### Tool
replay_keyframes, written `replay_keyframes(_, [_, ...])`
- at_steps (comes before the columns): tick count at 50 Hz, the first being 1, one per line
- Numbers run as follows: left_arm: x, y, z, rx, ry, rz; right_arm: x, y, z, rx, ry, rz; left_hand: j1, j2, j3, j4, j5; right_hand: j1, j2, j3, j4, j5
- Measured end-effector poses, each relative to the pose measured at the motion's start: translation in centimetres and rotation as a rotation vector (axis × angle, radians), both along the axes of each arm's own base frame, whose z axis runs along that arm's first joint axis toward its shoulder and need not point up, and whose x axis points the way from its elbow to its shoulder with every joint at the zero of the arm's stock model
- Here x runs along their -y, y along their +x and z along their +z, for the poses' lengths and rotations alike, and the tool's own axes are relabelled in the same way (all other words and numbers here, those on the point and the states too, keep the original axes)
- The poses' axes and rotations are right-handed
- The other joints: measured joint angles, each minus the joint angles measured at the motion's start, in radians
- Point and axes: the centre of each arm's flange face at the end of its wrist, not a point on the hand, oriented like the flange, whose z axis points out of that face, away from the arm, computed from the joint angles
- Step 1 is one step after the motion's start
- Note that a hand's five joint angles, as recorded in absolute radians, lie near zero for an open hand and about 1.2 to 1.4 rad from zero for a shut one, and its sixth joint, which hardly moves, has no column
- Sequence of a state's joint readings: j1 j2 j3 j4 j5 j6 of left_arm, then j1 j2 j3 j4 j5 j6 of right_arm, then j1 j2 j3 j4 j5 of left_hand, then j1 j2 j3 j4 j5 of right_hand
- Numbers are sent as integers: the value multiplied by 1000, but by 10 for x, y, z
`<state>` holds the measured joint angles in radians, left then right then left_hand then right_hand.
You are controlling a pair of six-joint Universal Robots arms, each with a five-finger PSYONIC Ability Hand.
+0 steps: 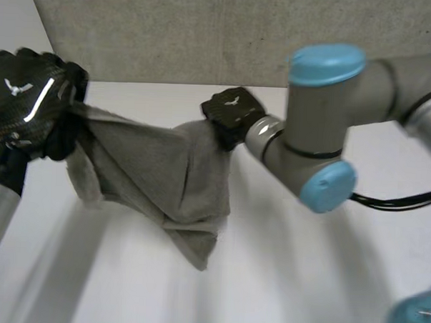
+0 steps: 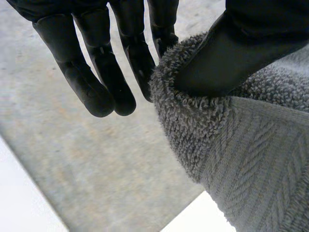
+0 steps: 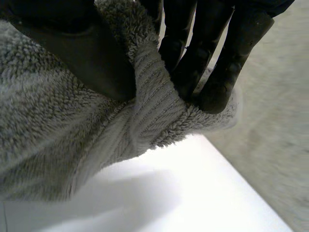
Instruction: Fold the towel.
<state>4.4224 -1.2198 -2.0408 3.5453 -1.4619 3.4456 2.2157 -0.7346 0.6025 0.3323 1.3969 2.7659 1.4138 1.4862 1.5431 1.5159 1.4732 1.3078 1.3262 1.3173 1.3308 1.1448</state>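
A grey towel (image 1: 158, 175) hangs stretched between both hands above the white table (image 1: 282, 279), its lower folds drooping to a point near the table. My left hand (image 1: 28, 100) holds one top corner at the left; its thumb (image 2: 227, 53) presses the towel (image 2: 241, 154) against a finger. My right hand (image 1: 232, 113) holds the other top corner near the middle. There the thumb (image 3: 91, 58) and fingers (image 3: 217, 63) pinch the towel's hem (image 3: 154, 111).
A grey concrete wall rises beyond the table's far edge. The right arm's elbow (image 1: 324, 123) reaches across the right side above the table. Bare table surface lies below and in front of the towel.
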Motion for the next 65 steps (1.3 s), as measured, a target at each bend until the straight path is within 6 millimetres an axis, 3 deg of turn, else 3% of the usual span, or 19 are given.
replay_keyframes(6, [24,4,-9,11,7,17,-4,-57,15,-91,-59,-78,0,0,0,0,0,0,0,3,0,0])
replay_keyframes(9, [34,-1,-23,25,39,-15,-18,-86,6,-157,-69,-103,0,0,0,0,0,0,0,7,0,0])
replay_keyframes(15, [39,-18,-56,40,139,-94,-47,-111,-28,-203,-44,-96,0,0,0,0,0,0,0,7,0,0])
replay_keyframes(21, [34,-36,-90,56,244,-166,-67,-122,-54,-206,-39,-91,0,0,0,0,0,-23,-29,-12,-21,-21])
replay_keyframes(24, [32,-41,-106,72,292,-183,-69,-128,-62,-208,-36,-105,0,0,0,0,0,-347,-371,-352,-362,-353])
replay_keyframes(28, [32,-43,-121,89,336,-186,-61,-138,-64,-209,-31,-142,0,0,0,0,0,-519,-519,-515,-527,-533])
replay_keyframes(37, [35,-38,-126,96,355,-166,-48,-150,-58,-208,17,-165,0,0,0,0,0,-707,-721,-721,-737,-750])
replay_keyframes(43, [32,-37,-128,98,361,-164,-41,-154,-69,-210,92,-143,0,0,0,0,0,-955,-980,-973,-994,-1015])
replay_keyframes(58, [29,-37,-129,100,366,-166,-31,-155,-88,-221,239,-143,0,0,0,0,0,-978,-987,-987,-1015,-1002])
replay_keyframes(65, [30,-37,-129,104,364,-163,-29,-157,-96,-241,297,-147,0,0,0,0,0,-687,-700,-694,-710,-693])
